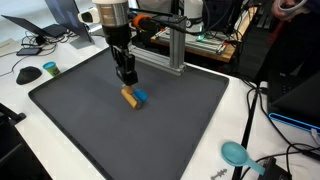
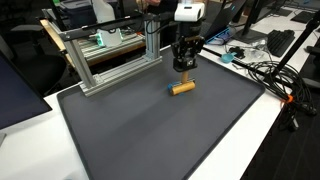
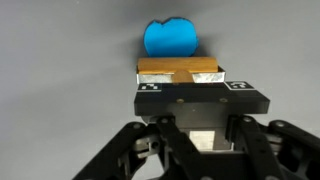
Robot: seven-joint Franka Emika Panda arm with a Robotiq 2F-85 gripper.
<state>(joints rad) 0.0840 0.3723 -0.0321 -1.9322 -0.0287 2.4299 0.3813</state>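
A small wooden cylinder [image 1: 129, 97] is held by its handle over the dark mat [image 1: 180, 130], with a blue piece [image 1: 141, 96] touching its far end. My gripper [image 1: 127, 84] comes straight down onto the cylinder's handle, jaws closed against its sides. In the wrist view the wooden cylinder [image 3: 178, 68] sits right at the tips of the gripper [image 3: 180, 86], and the blue piece [image 3: 170, 38] lies just beyond it. In an exterior view the gripper [image 2: 183, 72] stands over the mat, holding the cylinder; the blue piece is visible there.
An aluminium frame [image 1: 175, 45] [image 2: 110, 60] stands along the mat's back edge. A teal scoop-like object [image 1: 236, 153] lies off the mat's corner. A black mouse [image 1: 28, 74] and a teal disc [image 1: 50, 68] sit on the white table. Cables [image 2: 270, 75] run beside the mat.
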